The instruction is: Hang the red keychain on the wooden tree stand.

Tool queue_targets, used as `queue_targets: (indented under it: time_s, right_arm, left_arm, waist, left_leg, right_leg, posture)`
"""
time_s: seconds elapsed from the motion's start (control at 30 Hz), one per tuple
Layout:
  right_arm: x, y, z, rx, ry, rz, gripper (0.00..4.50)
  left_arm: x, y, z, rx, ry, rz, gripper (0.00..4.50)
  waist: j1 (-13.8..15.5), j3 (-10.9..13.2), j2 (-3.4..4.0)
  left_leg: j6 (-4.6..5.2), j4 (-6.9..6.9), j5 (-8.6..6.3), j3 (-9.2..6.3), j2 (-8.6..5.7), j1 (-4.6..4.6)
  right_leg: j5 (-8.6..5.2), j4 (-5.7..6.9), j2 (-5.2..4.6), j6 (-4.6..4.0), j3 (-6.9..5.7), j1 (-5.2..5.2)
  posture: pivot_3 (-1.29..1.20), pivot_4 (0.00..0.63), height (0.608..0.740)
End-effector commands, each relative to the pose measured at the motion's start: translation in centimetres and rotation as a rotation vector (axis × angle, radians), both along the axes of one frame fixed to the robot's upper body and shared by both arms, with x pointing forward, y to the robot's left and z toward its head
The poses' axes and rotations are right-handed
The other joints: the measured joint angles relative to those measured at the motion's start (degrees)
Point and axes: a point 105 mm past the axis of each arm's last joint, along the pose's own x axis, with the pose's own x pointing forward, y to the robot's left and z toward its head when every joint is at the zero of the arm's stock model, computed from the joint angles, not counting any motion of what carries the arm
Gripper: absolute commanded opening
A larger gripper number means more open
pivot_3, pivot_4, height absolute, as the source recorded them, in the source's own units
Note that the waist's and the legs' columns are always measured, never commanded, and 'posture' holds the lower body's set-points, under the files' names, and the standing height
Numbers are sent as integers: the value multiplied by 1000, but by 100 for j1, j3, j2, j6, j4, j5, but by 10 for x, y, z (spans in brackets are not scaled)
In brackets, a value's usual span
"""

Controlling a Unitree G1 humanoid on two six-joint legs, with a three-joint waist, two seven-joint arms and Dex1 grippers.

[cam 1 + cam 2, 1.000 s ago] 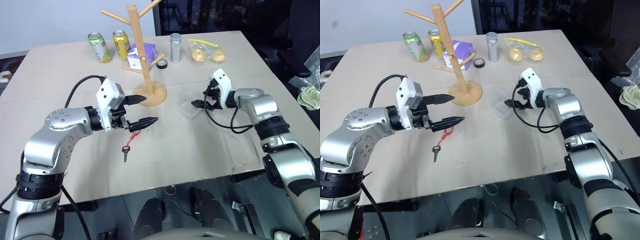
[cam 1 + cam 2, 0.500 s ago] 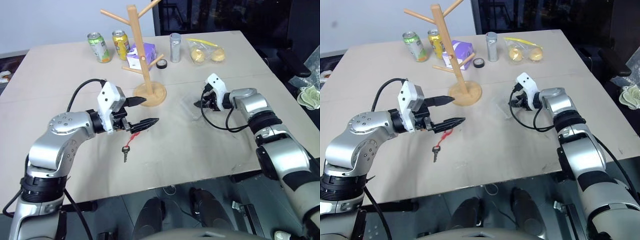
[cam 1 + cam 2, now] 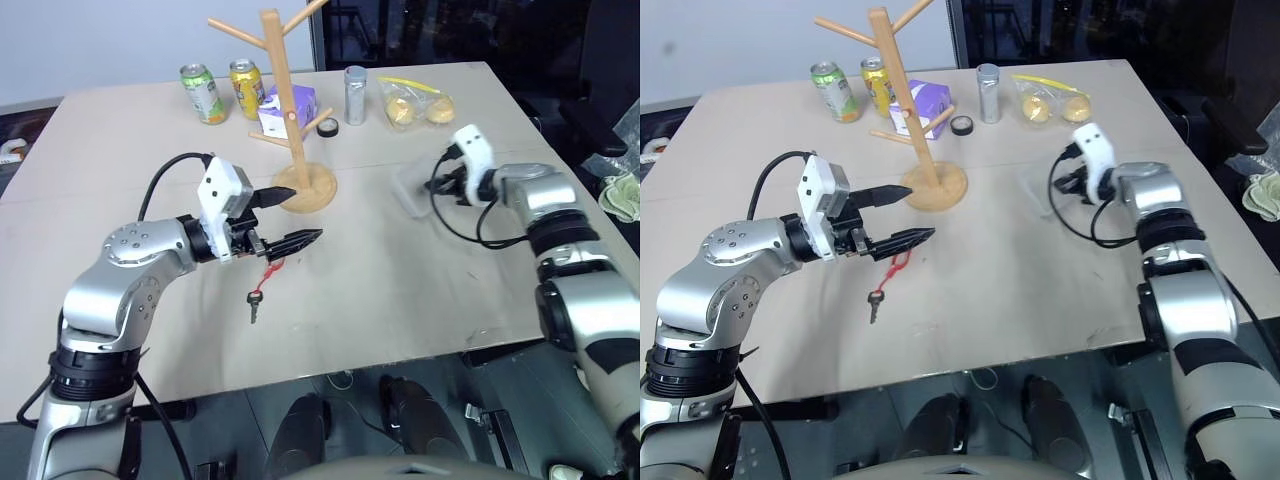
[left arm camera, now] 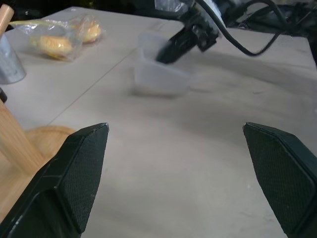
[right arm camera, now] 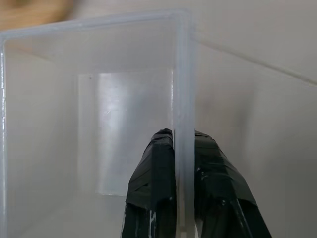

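Nearest on the pale beige counter (image 3: 400, 290) lies the thin red loop keychain with a short dark key (image 3: 262, 283): the key end points toward the near edge and the red loop sits farther in, just under the middle of the left pincer's lower finger. It is flat on the surface and gripped by nothing.

The left pincer (image 3: 284, 217) hovers over it with its two black fingers spread wide and nothing between them; its upper finger (image 3: 268, 197) reaches toward the round base of the tall light wooden tree stand with angled peg branches (image 3: 282, 105). The stand is upright just beyond the pincer, and no keychain hangs on its pegs.

Off to the right, well apart from the keychain, the right pincer (image 5: 184, 148) is clamped tight on the thin wall of a small clear plastic box (image 3: 412, 188), one taped black finger (image 5: 153, 183) on each side of the rim. In the left wrist view the box (image 4: 161, 74) looks tilted under that grip.

Along the far side of the counter stand a green drink can (image 3: 202, 94) and a yellow drink can (image 3: 243, 88) close together, then a purple and white carton (image 3: 284, 106) partly behind the stand's pole, a small black tape roll (image 3: 328, 128), a slim silver cylinder (image 3: 353, 95), and a clear bag holding yellowish lumps (image 3: 415, 103).
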Motion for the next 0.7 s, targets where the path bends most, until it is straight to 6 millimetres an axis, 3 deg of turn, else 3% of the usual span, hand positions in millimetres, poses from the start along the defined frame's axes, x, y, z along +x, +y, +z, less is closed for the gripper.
queue_targets:
  time_s: [0.03, 0.17, 0.4, 0.47, 0.57, 0.6, 0.7]
  right_arm:
    - [5, -46, 27, 44, -53, -230, 87]
    - [5, -69, 18, 124, -1, -382, 87]
    - [8, -70, 3, 210, 36, -459, 87]
    - [8, -71, 2, 222, 37, -471, 838]
    - [8, -74, 6, 221, 22, -466, 1620]
    - [8, -74, 9, 223, 14, -456, 2185]
    - [9, -74, 24, 227, -28, -419, 3235]
  left_arm:
    - [-5, -14, 11, -9, -50, -65, 4500]
    - [-2, -22, 12, -22, -54, -108, 4500]
    - [5, -24, 14, -15, -63, -127, 4500]
    - [5, -24, 14, -16, -64, -123, 4500]
    - [3, -23, 12, -19, -63, -113, 4500]
    - [2, -23, 12, -21, -62, -109, 4500]
    - [1, -19, 11, -19, -61, -94, 4500]
  waist:
    - [-1, 1, 1]
    - [-47, 1, 1]
    - [-168, 1, 2]
    - [-173, 1, 2]
    - [-158, 1, 2]
    - [-157, 1, 2]
    - [-158, 1, 2]
  left_leg:
    - [0, 0, 0, 0, 0, -2]
    - [0, -1, 0, 7, 2, 2]
    - [2, -3, 0, 12, 7, 5]
    - [5, -3, -2, 17, 7, 5]
    - [6, -2, -3, 17, 5, 4]
    - [6, -2, -3, 17, 5, 4]
    - [7, -2, -3, 17, 4, 4]
  right_leg:
    - [0, 0, 0, 0, 0, 0]
    - [0, -1, 5, 1, 6, 0]
    - [0, 2, 14, 1, 16, 1]
    - [1, 2, 14, 1, 20, 1]
    - [1, 0, 12, 1, 21, 1]
    - [1, 0, 12, 1, 21, 1]
    - [1, -1, 12, 2, 22, 1]
  posture:
    - [0, 150, 740]
    - [0, 150, 740]
    - [0, 150, 740]
    - [0, 150, 740]
    - [0, 150, 740]
    - [0, 150, 740]
    - [0, 150, 740]
